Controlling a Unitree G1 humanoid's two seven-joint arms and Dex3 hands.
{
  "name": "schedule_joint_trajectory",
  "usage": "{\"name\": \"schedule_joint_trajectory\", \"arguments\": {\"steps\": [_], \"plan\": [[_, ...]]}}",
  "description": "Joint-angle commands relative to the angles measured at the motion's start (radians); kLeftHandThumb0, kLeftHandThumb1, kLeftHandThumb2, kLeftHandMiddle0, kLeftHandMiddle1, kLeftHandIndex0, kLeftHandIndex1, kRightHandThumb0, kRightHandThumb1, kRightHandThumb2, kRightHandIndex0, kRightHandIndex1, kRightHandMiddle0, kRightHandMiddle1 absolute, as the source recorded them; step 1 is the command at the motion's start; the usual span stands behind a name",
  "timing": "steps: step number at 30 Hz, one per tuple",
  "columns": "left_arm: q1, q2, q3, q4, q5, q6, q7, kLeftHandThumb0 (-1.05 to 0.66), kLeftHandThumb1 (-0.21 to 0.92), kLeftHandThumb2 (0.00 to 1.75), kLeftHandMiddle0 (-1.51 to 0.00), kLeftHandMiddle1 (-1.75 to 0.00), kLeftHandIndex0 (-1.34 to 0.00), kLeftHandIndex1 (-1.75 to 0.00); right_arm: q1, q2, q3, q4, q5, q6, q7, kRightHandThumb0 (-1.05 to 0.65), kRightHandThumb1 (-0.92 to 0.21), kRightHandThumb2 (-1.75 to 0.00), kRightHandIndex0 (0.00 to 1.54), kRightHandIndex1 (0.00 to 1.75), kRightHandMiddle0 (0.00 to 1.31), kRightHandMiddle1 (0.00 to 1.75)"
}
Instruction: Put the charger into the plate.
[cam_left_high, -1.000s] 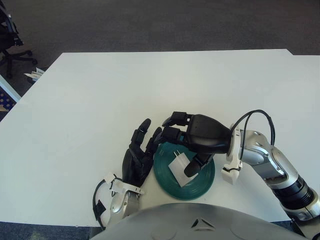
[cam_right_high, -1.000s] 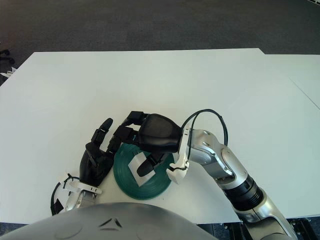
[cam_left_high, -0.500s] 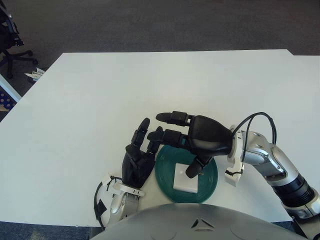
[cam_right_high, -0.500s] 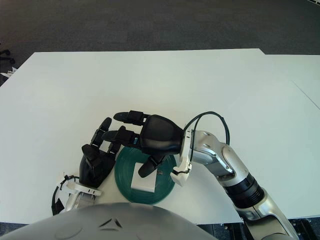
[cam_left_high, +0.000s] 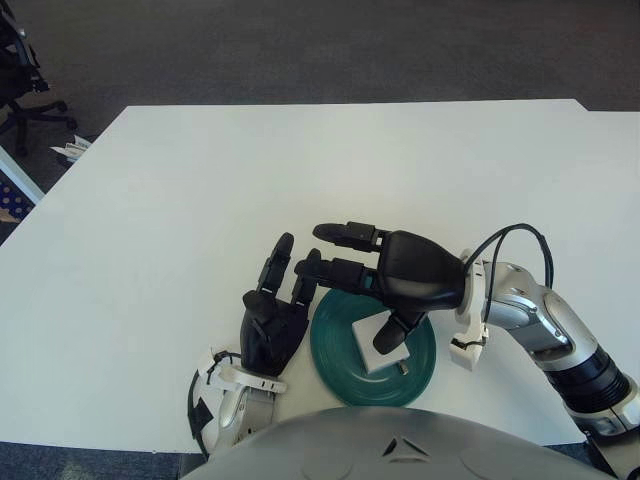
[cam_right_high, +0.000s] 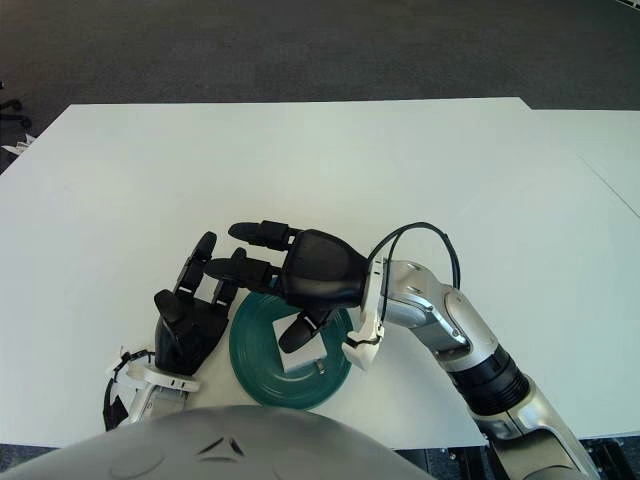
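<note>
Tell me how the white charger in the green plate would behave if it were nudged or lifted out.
The charger looks like a small rigid block, so it would probably stay stiff and feel light. It appears to lie flat in the plate, so it should slide rather than roll. The right hand, fingers spread, shows above it; the left hand shows beside the plate's left rim.

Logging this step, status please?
Right robot hand open above plate. Charger lying in plate. Left robot hand open beside it.

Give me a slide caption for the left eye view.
Right hand open above the white charger lying in the green plate; left hand beside the plate.
</note>
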Motion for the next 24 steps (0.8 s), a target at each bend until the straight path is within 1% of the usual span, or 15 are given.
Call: {"name": "schedule_joint_trajectory", "arguments": {"steps": [1, 3, 5, 7, 12, 14, 17, 18, 20, 21, 22, 24], "plan": [[0.010, 0.009, 0.019, 0.047, 0.157, -0.054, 0.065, -0.97, 0.92, 1.17, -0.05, 0.00, 0.00, -0.01, -0.004, 0.001, -0.021, 0.012, 0.005, 0.010, -0.010, -1.05, -0.92, -0.96, 0.00, 0.00, 0.00, 0.00], [0.019, 0.036, 0.016, 0.041, 0.286, -0.087, 0.119, -0.97, 0.92, 1.17, -0.05, 0.00, 0.00, 0.00, -0.002, 0.002, -0.025, 0.010, 0.018, 0.029, -0.003, -1.05, -0.92, -0.96, 0.00, 0.00, 0.00, 0.00], [0.022, 0.054, 0.013, 0.032, 0.358, -0.090, 0.151, -0.99, 0.92, 1.18, -0.04, 0.00, 0.00, 0.00, 0.004, 0.004, -0.031, 0.013, 0.029, 0.046, 0.000, -1.05, -0.92, -0.97, 0.00, 0.00, 0.00, 0.00], [0.025, 0.062, 0.010, 0.026, 0.386, -0.086, 0.166, -1.00, 0.92, 1.18, -0.03, 0.00, 0.00, 0.00, 0.005, 0.004, -0.035, 0.020, 0.041, 0.056, 0.000, -1.05, -0.92, -0.97, 0.00, 0.00, 0.00, 0.00], [0.029, 0.086, -0.004, -0.020, 0.404, -0.035, 0.186, -1.02, 0.92, 1.17, -0.04, 0.00, -0.03, -0.02, 0.035, -0.009, -0.058, 0.044, 0.102, 0.101, 0.006, -1.05, -0.92, -0.96, 0.03, 0.01, 0.02, 0.01], [0.028, 0.089, -0.006, -0.019, 0.421, -0.047, 0.196, -1.03, 0.92, 1.16, -0.04, -0.01, -0.04, -0.02, 0.045, -0.016, -0.081, 0.052, 0.134, 0.127, 0.010, -1.05, -0.92, -0.95, 0.05, 0.02, 0.03, 0.02], [0.028, 0.090, -0.005, -0.018, 0.440, -0.068, 0.210, -1.03, 0.92, 1.16, -0.05, -0.01, -0.04, -0.03, 0.067, -0.004, -0.110, 0.041, 0.197, 0.195, 0.019, -1.05, -0.92, -0.94, 0.08, 0.03, 0.05, 0.03], [0.029, 0.088, -0.006, -0.016, 0.443, -0.073, 0.216, -1.03, 0.92, 1.16, -0.05, -0.01, -0.04, -0.03, 0.079, 0.008, -0.120, 0.030, 0.238, 0.241, 0.025, -1.05, -0.92, -0.93, 0.09, 0.03, 0.05, 0.03], [0.042, 0.077, -0.010, -0.019, 0.436, -0.061, 0.233, -1.04, 0.92, 1.15, -0.05, -0.01, -0.04, -0.03, 0.097, 0.012, -0.165, -0.001, 0.338, 0.336, 0.044, -1.05, -0.92, -0.91, 0.11, 0.03, 0.06, 0.04], [0.052, 0.070, -0.011, -0.021, 0.453, -0.057, 0.256, -1.04, 0.92, 1.15, -0.06, -0.01, -0.04, -0.03, 0.111, 0.001, -0.198, -0.030, 0.394, 0.390, 0.060, -1.05, -0.92, -0.90, 0.11, 0.03, 0.06, 0.05], [0.058, 0.066, -0.012, -0.023, 0.465, -0.055, 0.273, -1.04, 0.92, 1.14, -0.06, -0.01, -0.04, -0.03, 0.119, -0.009, -0.220, -0.051, 0.426, 0.425, 0.071, -1.05, -0.92, -0.89, 0.12, 0.03, 0.07, 0.05], [0.065, 0.050, 0.000, -0.004, 0.599, -0.110, 0.370, -1.04, 0.92, 1.14, -0.07, -0.01, -0.05, -0.04, 0.175, -0.005, -0.272, -0.110, 0.483, 0.522, 0.070, -1.05, -0.92, -0.87, 0.13, 0.03, 0.07, 0.06]]}}
